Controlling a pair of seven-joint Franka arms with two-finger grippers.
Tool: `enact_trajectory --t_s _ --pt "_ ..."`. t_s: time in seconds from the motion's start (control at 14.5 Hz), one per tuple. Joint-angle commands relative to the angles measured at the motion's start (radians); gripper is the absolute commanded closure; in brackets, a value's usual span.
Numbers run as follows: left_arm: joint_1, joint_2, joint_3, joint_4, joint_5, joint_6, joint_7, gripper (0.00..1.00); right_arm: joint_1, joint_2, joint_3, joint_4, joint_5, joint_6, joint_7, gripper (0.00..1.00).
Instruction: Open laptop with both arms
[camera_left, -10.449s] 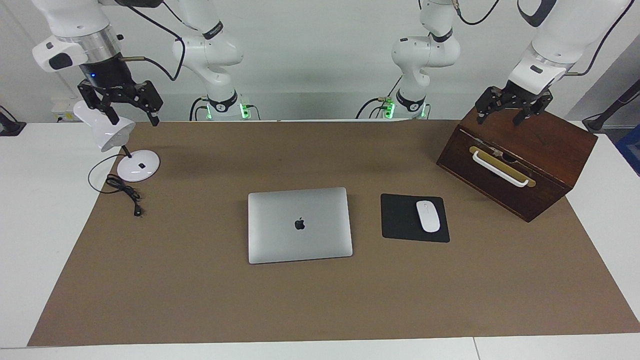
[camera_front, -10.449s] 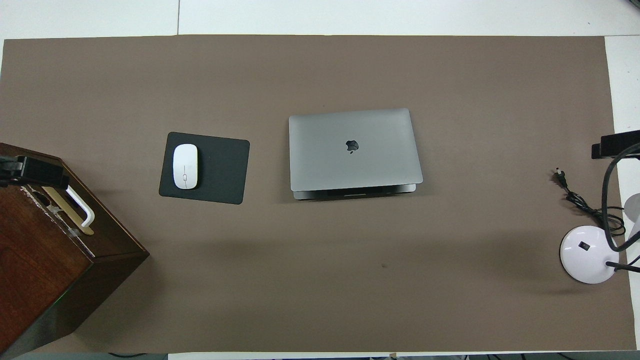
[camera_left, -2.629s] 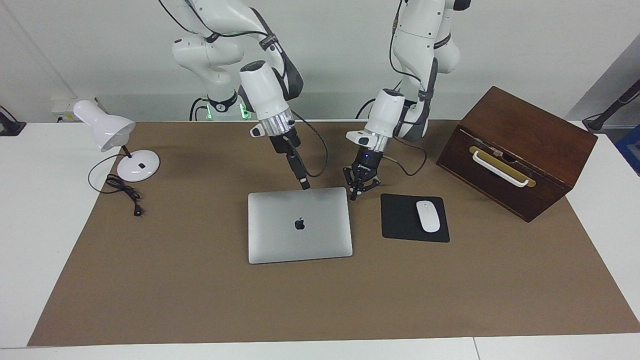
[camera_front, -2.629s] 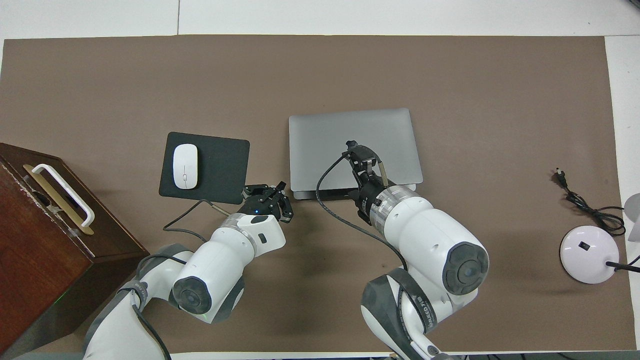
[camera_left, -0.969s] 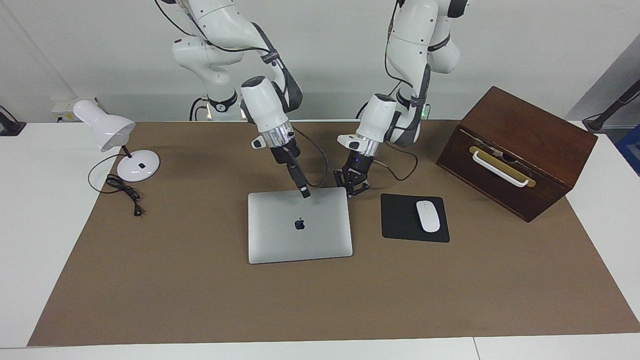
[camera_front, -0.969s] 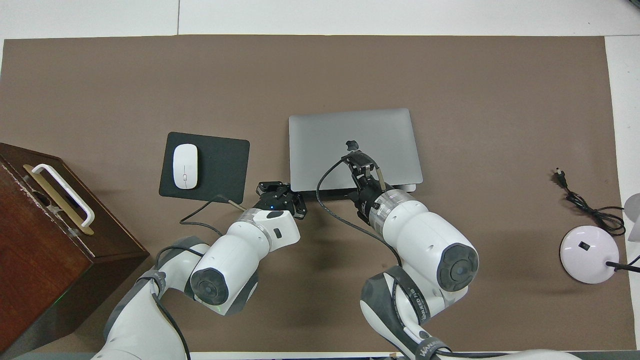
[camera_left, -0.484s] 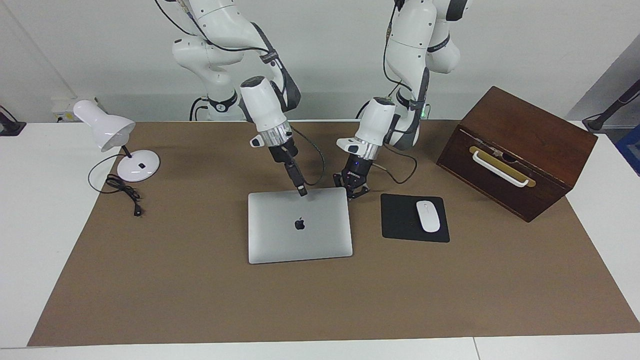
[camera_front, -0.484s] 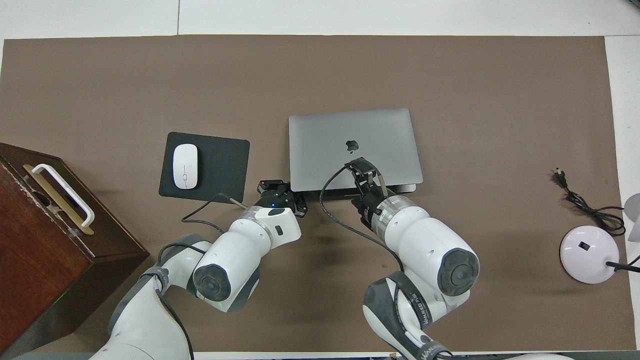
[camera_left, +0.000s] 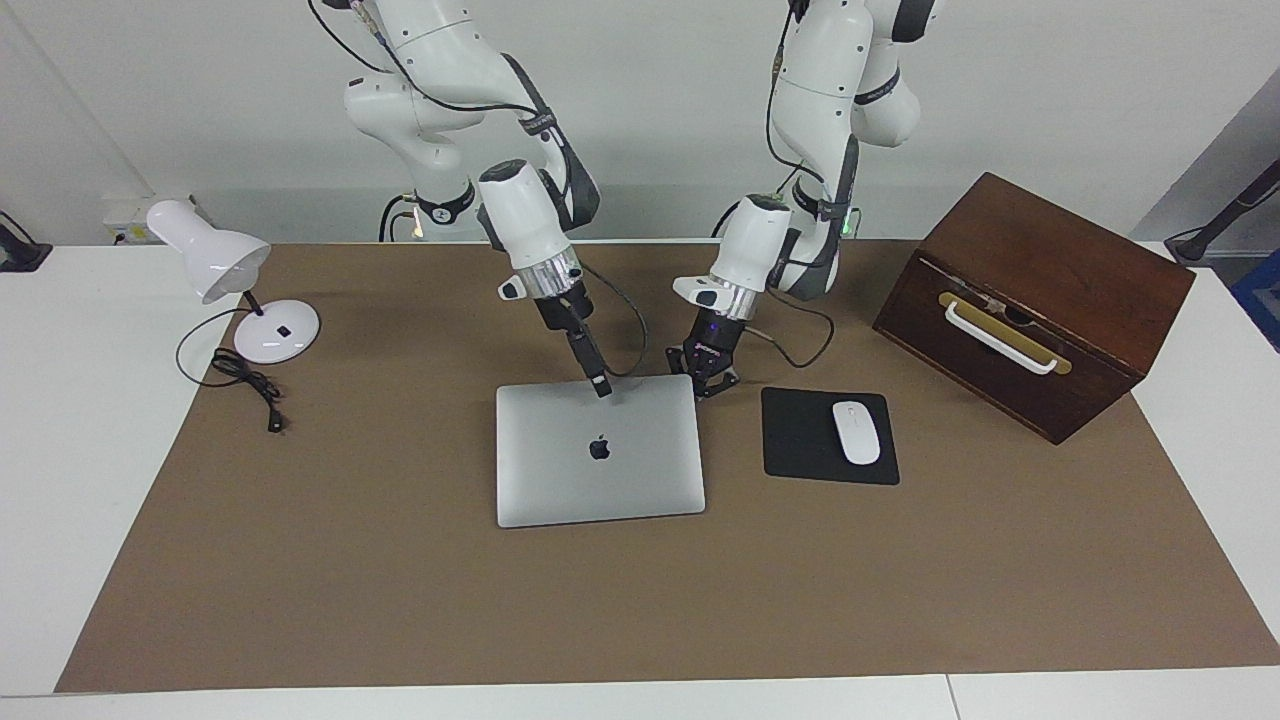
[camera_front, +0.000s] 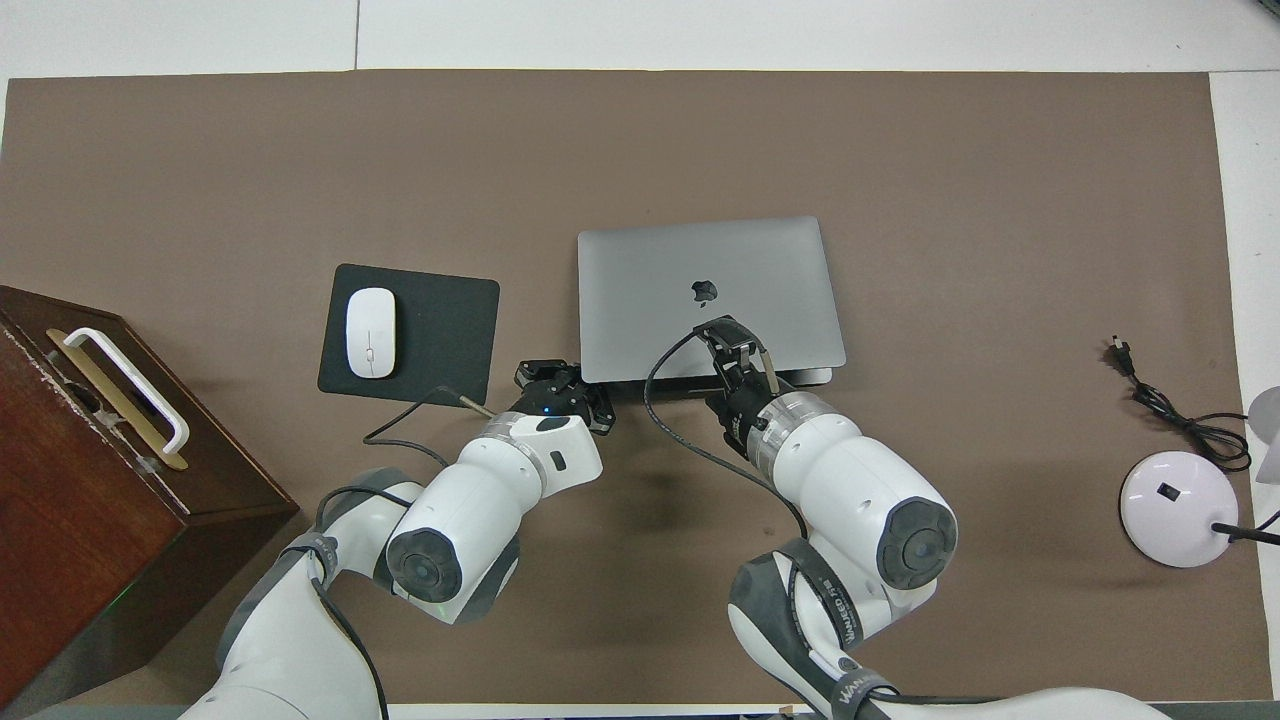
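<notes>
Since a sec ago both arms barely moved. Laptop (camera_left: 600, 450) lies closed mid-mat, beside the mouse pad (camera_left: 828, 436). Left gripper (camera_left: 706, 378), fingers pressed together, at laptop's near corner. Right gripper (camera_left: 600, 385) over the near edge; jaws: can't tell.

Even, bright lighting; both views sharp.
Soft, faint shadows were cast under the arms on the brown mat (camera_front: 900, 150); mild sheen was seen on the laptop (camera_left: 600, 480) lid; no blur was noted.
</notes>
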Motion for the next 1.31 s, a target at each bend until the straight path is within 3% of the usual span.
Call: enact_trajectory --t_s 0.0,0.62,0.83,1.25 --pt "-0.002 0.027 0.007 0.017 0.022 0.014 -0.014 1.00 -0.014 0.007 0.003 -0.001 0.016 0.027 -0.042 0.00" --pt "-0.004 0.041 0.007 0.019 0.022 0.014 -0.014 1.00 -0.018 0.050 -0.003 0.055 0.016 0.010 -0.065 0.00" --pt "-0.005 0.042 0.007 0.019 0.022 0.014 -0.014 1.00 -0.020 0.052 -0.018 0.114 0.014 -0.110 -0.083 0.00" --pt "-0.007 0.044 0.009 0.019 0.022 0.014 -0.014 1.00 -0.020 0.053 -0.044 0.184 0.014 -0.210 -0.123 0.00"
